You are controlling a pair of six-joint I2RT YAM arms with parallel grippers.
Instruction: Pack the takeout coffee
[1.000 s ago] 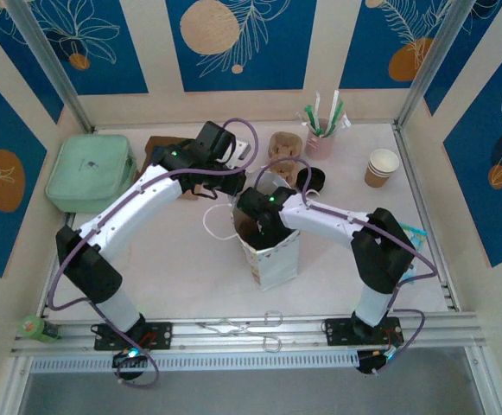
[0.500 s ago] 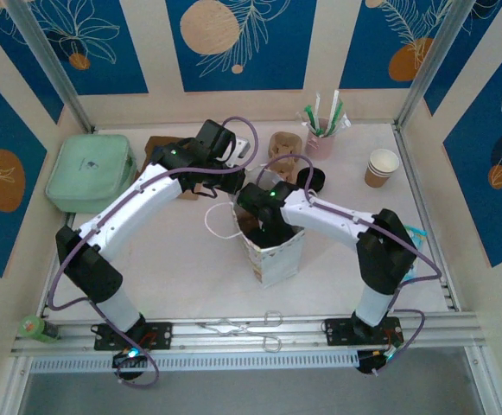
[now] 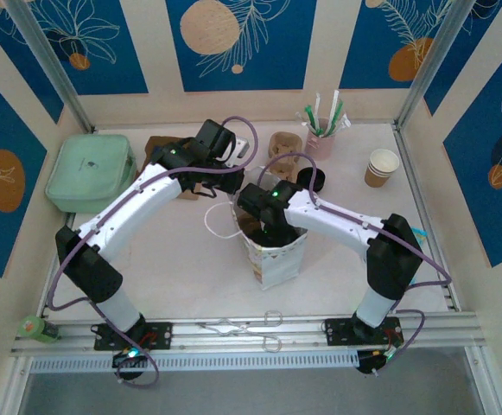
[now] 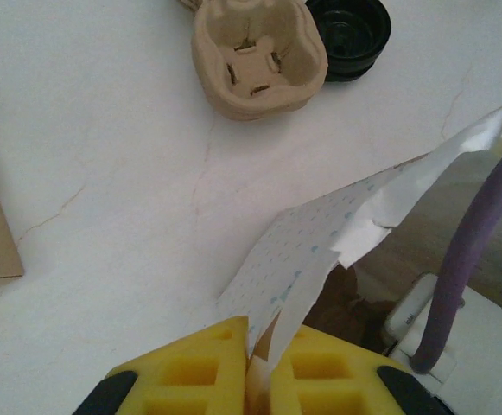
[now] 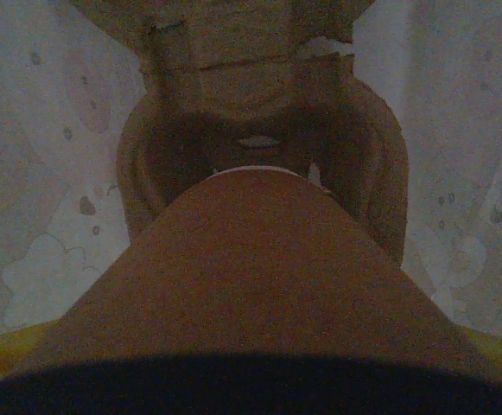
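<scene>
— Right claw (image 3: 272,226) is down in the mouth of the paper bag (image 3: 278,259), jaws spread wide around the takeout coffee (image 5: 251,285) and gripping it by its sides. The brown cup wall runs out ahead of my wrist camera, narrow end first.

— What's different from a second ago?

— That claw was nearer the bag's left lip, and the bag leaned a little. Now the claw has slid across and risen a little, and the bag stands straighter under it. My left claw (image 4: 252,359) hasn't moved: its fingers are pressed together on the bag's spotted top edge, pulling it open.

— So where's the coffee, exactly?

— Inside the bag, in my grip, hanging over a pulp carrier (image 5: 142,173) on the bag's floor. I can't tell whether the cup's base touches it yet; the cup hides the gap.

— And for the job?

— I judge it nearly packed. What remains is seating the cup in the carrier's well, opening up, and lifting out without dragging the bag along.

— Any risk?

— It's dim in there and the bag walls sit close, so a crooked descent could catch the carrier's rim and tip the cup.
</scene>
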